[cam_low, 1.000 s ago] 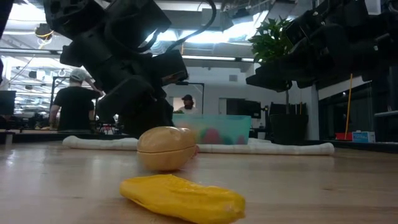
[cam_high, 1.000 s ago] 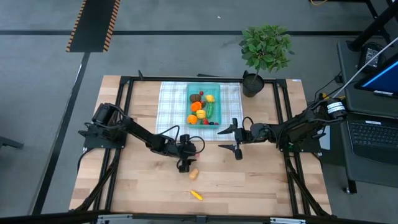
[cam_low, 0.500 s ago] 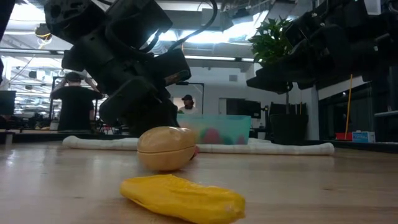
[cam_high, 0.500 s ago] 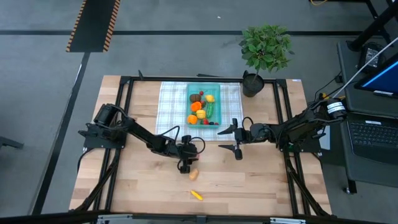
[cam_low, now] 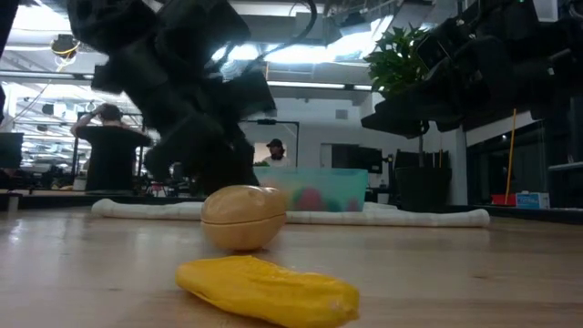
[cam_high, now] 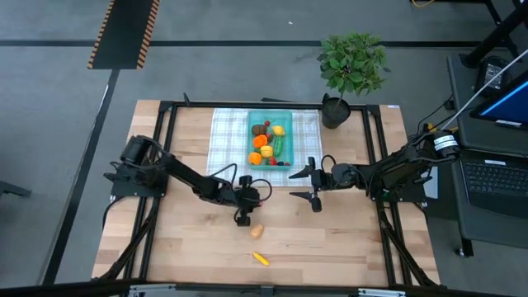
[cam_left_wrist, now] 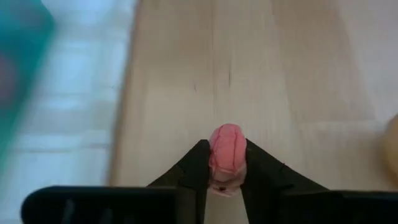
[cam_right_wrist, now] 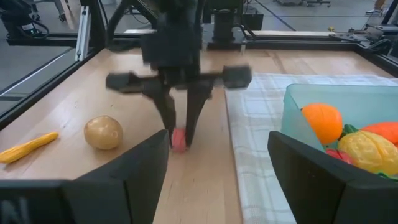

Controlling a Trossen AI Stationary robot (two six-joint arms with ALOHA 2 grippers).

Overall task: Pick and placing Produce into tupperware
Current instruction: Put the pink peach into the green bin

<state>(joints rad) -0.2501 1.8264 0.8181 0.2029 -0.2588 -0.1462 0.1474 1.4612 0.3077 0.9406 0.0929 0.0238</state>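
My left gripper (cam_high: 244, 216) stands over the wood in front of the checked cloth, shut on a small pinkish-red produce piece (cam_left_wrist: 227, 149). The right wrist view shows the same piece (cam_right_wrist: 179, 140). A tan potato (cam_high: 257, 232) lies on the table just nearer the front edge. A yellow piece (cam_high: 261, 259) lies nearer still. The teal tupperware (cam_high: 252, 124) sits on the cloth with several pieces of produce inside. My right gripper (cam_high: 310, 183) hovers open to the right of the tupperware, with nothing between its fingers. My left gripper pinches the red piece's two sides (cam_left_wrist: 214, 157) between its two fingers. The fingers (cam_right_wrist: 165, 112) point down at it from above. The piece sits at the fingers' free ends. I cannot tell whether it is on the wood or just clear of it.
A white-and-grey checked cloth (cam_high: 227, 140) lies under the tupperware. A potted plant (cam_high: 353, 62) stands at the far right corner. Black frame rails (cam_high: 169, 157) run along the table's left and right sides. People show in the room beyond the table (cam_low: 110, 155).
My left gripper has shut on the red piece beside the potato and has shifted slightly toward the table's far-left. In the low view the red sliver that showed at the potato's side is gone. The potato and the yellow piece lie as before.
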